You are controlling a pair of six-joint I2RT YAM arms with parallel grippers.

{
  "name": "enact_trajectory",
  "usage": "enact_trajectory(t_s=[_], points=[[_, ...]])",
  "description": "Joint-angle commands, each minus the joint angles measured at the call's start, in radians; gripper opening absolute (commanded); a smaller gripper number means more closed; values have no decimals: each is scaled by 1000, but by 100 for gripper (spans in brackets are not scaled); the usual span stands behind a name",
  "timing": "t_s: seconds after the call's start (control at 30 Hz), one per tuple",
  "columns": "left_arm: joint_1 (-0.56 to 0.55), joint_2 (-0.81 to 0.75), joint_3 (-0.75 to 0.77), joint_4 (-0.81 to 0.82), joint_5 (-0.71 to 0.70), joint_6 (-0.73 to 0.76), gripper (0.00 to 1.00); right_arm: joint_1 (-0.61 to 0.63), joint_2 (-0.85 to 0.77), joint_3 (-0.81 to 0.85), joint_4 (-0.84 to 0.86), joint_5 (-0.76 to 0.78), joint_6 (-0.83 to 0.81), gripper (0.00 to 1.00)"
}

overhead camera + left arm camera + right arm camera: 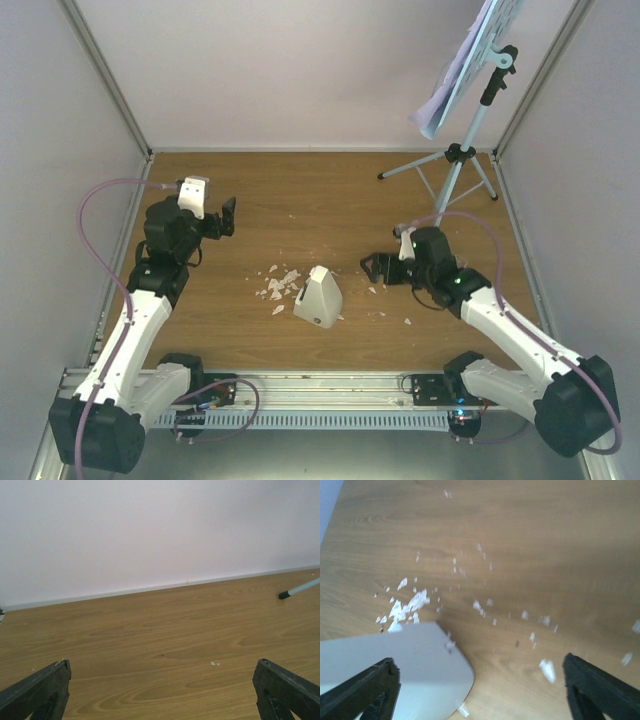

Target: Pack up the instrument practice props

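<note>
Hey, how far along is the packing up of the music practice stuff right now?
Nothing looks packed yet. The music stand stands assembled in the far right corner with the sheet-music pages on it, and the metronome sits mid-table beside white scraps. In hand: nothing. The right end effector hangs open just right of the metronome; the left end effector is open too. All three props are left.

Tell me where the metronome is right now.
Top view: the metronome sits free near the middle of the table, with the scraps just to its left and the right gripper to its right.
</note>
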Motion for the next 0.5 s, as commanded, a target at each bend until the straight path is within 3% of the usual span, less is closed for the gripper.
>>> enact_trajectory(t_s=[0.0,0.27,0.47], points=[[-6,-47,-4,53,-63,1,99,-2,-52,-137,177,-140,135,82],[-6,-54,5,44,-64,-5,99,25,76,-121,171,-179,123,60],[-6,-69,2,42,-73,-5,99,104,111,-149,210,-181,181,57]])
